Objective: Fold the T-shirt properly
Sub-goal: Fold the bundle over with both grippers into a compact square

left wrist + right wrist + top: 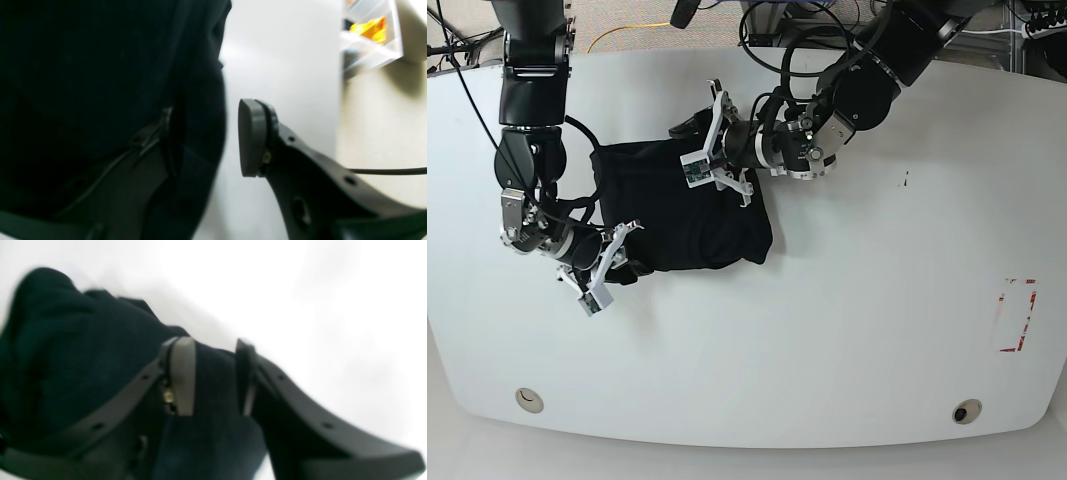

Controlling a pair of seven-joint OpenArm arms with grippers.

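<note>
Our soft black cloth T-shirt (682, 210) lies bunched at the table's (877, 330) upper left. It's limp and light; we'd grasp hems. Left gripper (203, 143) gapes beside its edge; right gripper (213, 376) straddles a fold, unclosed.

A: What carries the scene?
B: A white surface (847, 330) with rounded corners.

A: Any marks on it?
B: A red-and-white rectangular marking (1015, 315) near the right edge, a small dark speck (904, 181) right of centre, a round fitting (526, 401) near the bottom-left corner and a dark one (967, 411) near the bottom-right.

A: Beyond the surface?
B: Cables (772, 18) past the top edge; a white shelf (370, 33) holding something orange (372, 29).
</note>
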